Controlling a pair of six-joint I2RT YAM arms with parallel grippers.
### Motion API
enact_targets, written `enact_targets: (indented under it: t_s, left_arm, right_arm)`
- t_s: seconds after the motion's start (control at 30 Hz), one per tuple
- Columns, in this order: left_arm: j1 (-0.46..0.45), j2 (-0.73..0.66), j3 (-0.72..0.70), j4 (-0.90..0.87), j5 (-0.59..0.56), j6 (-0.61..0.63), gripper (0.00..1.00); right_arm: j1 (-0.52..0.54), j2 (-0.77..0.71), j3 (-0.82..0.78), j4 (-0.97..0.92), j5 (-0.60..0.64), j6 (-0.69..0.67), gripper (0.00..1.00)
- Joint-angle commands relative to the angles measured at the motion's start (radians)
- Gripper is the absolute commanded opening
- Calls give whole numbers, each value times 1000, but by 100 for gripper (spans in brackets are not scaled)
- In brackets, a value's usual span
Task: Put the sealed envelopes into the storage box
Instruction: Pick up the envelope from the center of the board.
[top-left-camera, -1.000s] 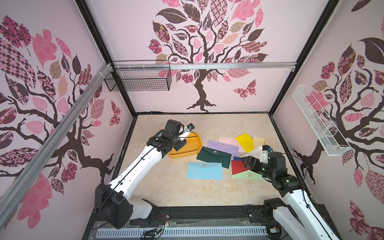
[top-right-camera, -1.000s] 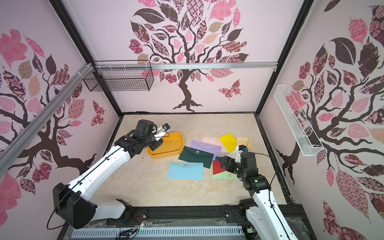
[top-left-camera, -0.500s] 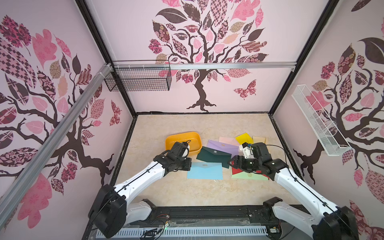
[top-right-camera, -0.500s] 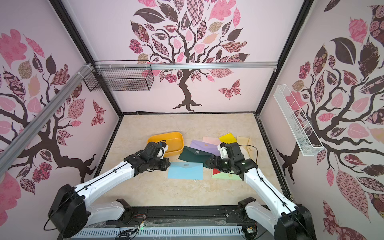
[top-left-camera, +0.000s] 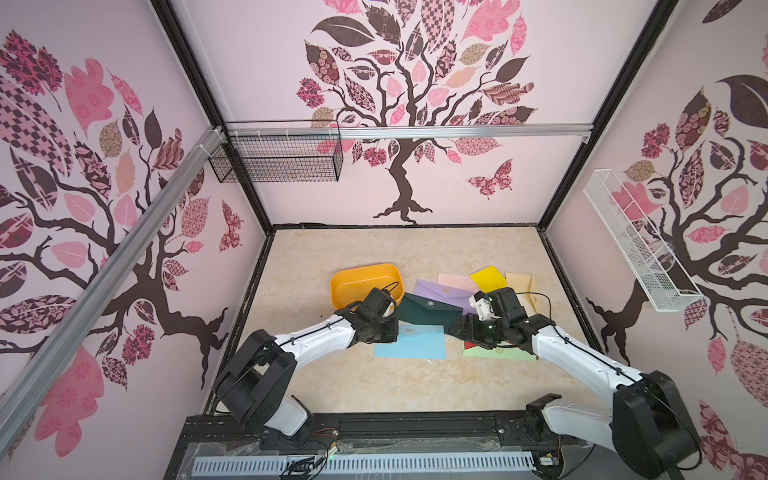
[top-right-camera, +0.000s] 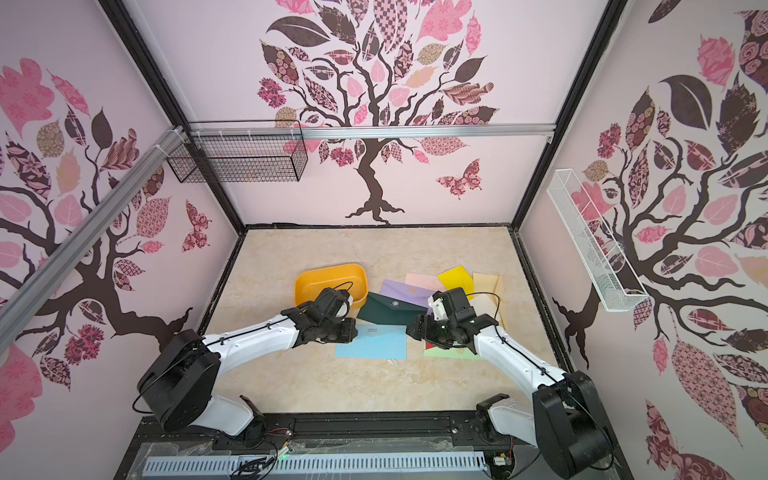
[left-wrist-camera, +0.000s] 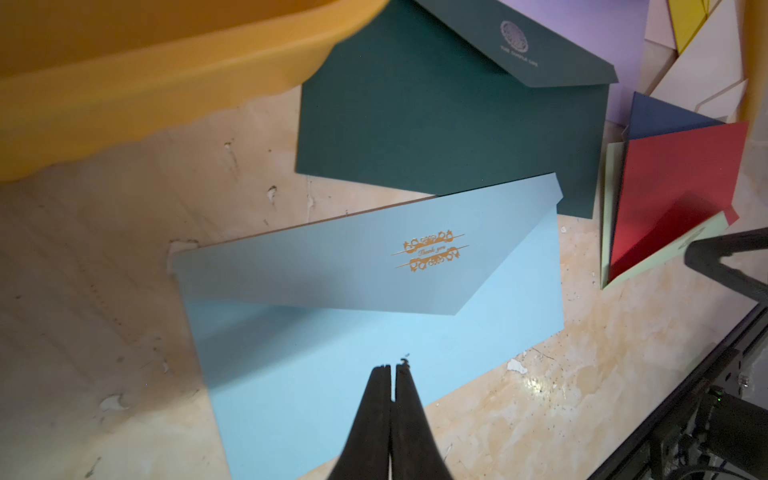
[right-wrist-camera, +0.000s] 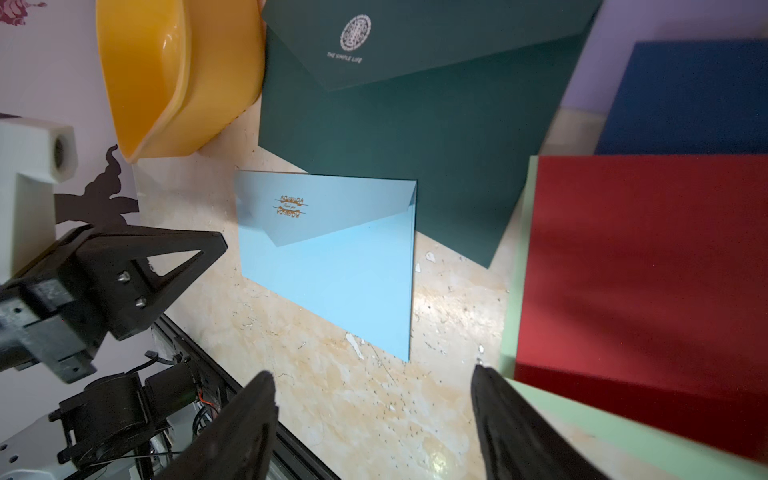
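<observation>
storage box (top-left-camera: 365, 282): orange-yellow tray at the pile's left, on the table (top-left-camera: 332, 249); looks empty in both top views; task barely begun, I'd judge
left arm: a sec ago over the storage box; now swung back and down to the light blue envelope's (left-wrist-camera: 374, 332) left end
left fingers (left-wrist-camera: 378, 415): were part open, now pressed shut, tips together over the blue paper; nothing seen btwn them; contact w/ the sheet can't be told
meaning, left: prob. a press or slide, not a pinch; box is near, so a short trip
dark green envelope (right-wrist-camera: 395, 137): flat, just beside the box, one corner under the light blue one
right arm: was tucked back at the pile's right; now reached into the bare gap btwn light blue envelope and red envelope (right-wrist-camera: 644, 257)
right fingers (right-wrist-camera: 249, 415): spread wide, empty, low over the table; prob. set to catch the blue env.'s free edge
rest of pile: red on pale green envelope (top-left-camera: 490, 354); navy envelope (right-wrist-camera: 685, 95) behind; lilac envelope (top-left-camera: 436, 289), yellow envelope (top-left-camera: 488, 277) farther back; all outside the box
writing, light blue: gold ornament w/ script "Thank you"
writing, dark green: white round emblem; "THE SIMPLE LIFE" beneath
writing, pale green: small print by its edge; too small to read
</observation>
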Motion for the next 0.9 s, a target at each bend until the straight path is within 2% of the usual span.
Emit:
enact_targets:
  t_s: [0.0, 0.4, 0.87]
  left_arm:
    - [-1, 17, 12, 30, -25, 1, 7]
    - [-3, 155, 12, 87, -46, 7, 8]
    - [-3, 204, -66, 174, -30, -20, 7]
  right_arm:
    - [17, 59, 14, 71, -10, 10, 77]
    - [38, 224, 33, 173, -48, 25, 72]
    - [38, 354, 35, 280, -21, 49, 70]
